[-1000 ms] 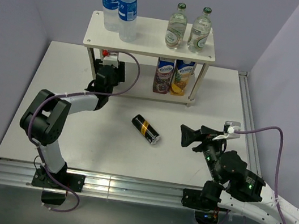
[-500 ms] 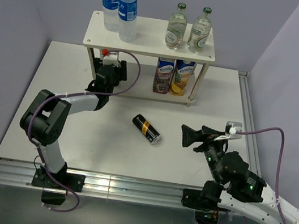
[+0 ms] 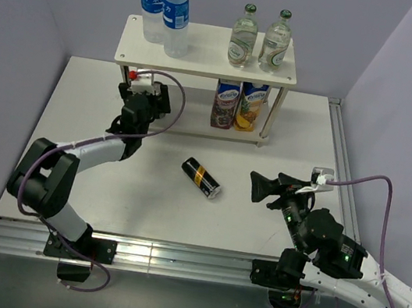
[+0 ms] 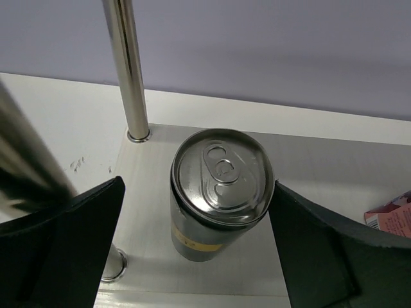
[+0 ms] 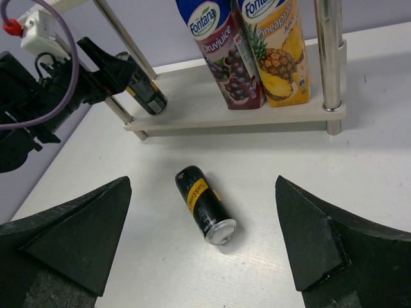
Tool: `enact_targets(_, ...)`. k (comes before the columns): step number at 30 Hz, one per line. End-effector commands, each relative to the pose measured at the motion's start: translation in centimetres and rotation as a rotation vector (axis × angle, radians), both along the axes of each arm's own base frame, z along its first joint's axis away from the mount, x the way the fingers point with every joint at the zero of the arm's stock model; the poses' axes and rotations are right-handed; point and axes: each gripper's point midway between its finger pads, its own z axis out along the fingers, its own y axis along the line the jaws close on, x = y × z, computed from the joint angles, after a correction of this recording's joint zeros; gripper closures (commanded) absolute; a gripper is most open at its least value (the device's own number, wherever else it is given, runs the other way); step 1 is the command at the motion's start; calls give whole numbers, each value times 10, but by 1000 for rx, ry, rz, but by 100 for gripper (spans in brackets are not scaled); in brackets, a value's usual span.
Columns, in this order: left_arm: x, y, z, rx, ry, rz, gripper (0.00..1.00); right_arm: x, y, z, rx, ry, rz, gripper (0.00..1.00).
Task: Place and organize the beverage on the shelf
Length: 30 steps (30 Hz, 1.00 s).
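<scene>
Our left gripper (image 4: 198, 212) gapes around the upright can (image 4: 221, 170) on the shelf's (image 3: 205, 63) lower board (image 5: 244, 115), gripping nothing. The fallen can (image 3: 200, 178) lies before the shelf, slanted to its front edge; our right gripper (image 3: 253, 187), wide open and empty, is nearer.

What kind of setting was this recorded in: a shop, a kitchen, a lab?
Most likely a robot lab test booth rather than a real shop. Plain lilac walls box in a bare white table, a metal rail runs along its near edge, and a small shelf stands at the back.
</scene>
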Motion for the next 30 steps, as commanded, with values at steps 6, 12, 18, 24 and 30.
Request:
enact_targets(6,-22,8,32,-56,-62,21,1,-1,-4,7,53,-11,-8,0)
enact_targets(12,-40,9,40,-61,-64,21,1,-2,-4,6,61,-8,-7,0)
enact_targets(18,-66,2,55,-82,-67,8,1,-2,-4,5,68,-8,-4,0)
enact_targets(24,-82,-3,71,-77,-58,-4,1,-3,-3,5,79,-6,2,0)
enact_targets(30,-117,-56,60,-236,101,-141,1,-3,-4,7,91,-3,0,0)
